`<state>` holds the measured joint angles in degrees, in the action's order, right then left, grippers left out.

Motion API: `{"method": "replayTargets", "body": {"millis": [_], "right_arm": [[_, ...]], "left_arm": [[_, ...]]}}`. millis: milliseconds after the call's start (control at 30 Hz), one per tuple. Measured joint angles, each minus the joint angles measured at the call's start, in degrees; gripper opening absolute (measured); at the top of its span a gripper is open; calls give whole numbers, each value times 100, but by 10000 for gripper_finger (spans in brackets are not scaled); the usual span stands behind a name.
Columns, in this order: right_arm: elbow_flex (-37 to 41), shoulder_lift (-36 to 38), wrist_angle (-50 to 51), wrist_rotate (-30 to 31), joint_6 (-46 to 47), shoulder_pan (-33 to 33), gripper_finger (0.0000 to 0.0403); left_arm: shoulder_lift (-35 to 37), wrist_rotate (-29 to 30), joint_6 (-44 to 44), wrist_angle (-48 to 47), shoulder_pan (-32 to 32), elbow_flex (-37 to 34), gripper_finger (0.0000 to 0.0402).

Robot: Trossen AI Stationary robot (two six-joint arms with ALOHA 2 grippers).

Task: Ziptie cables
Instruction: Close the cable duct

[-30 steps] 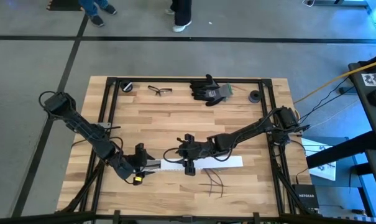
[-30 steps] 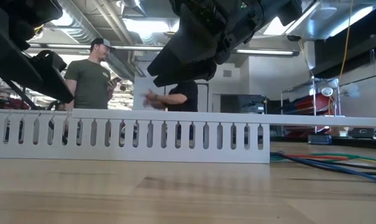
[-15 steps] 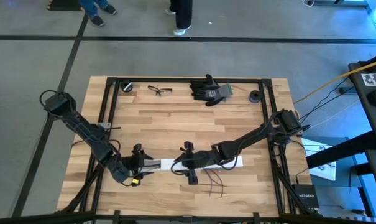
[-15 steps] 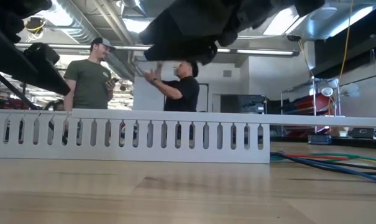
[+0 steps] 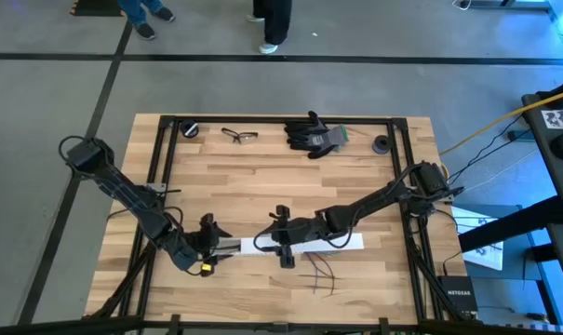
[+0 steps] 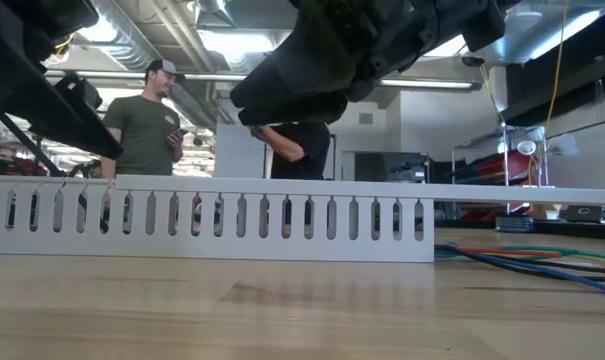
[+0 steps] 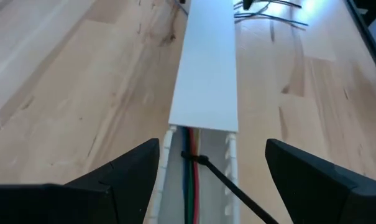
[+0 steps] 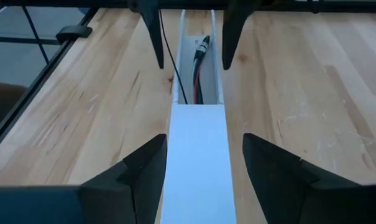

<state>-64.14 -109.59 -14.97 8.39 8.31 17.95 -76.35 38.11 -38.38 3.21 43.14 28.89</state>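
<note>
Looking down from overhead, my left claw (image 5: 209,247) and right claw (image 5: 283,244) face each other along the white channel (image 5: 341,243). At table height its slotted wall (image 6: 232,220) fills the view. Past my left fingers (image 7: 122,171), spread wide and empty, the cables (image 7: 192,186) lie inside under a black ziptie (image 7: 228,183). My right fingers (image 8: 141,162) straddle the lid (image 8: 197,149), parted, gripping nothing. I should keep centred and tighten gently.

Looks like a workshop or robotics lab: bare concrete floor (image 5: 262,93) with dark seams, wooden tabletop (image 5: 262,177) in a black metal frame, safety glasses (image 5: 238,136) and work gloves (image 5: 314,134) lying on it, exposed ceiling ducts (image 6: 172,40), strip lights, equipment racks, two people (image 6: 142,125) standing behind.
</note>
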Motion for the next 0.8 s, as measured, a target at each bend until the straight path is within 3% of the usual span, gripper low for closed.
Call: {"method": "replayTargets", "body": {"millis": [300, 800], "right_arm": [[11, -136, 135, -1, 23, 7, 198], [4, -222, 218, -110, -149, 3, 198]], "left_arm": [[-450, -64, 123, 66, -14, -5, 279], [-625, -126, 209, 446, -138, -1, 279]]}}
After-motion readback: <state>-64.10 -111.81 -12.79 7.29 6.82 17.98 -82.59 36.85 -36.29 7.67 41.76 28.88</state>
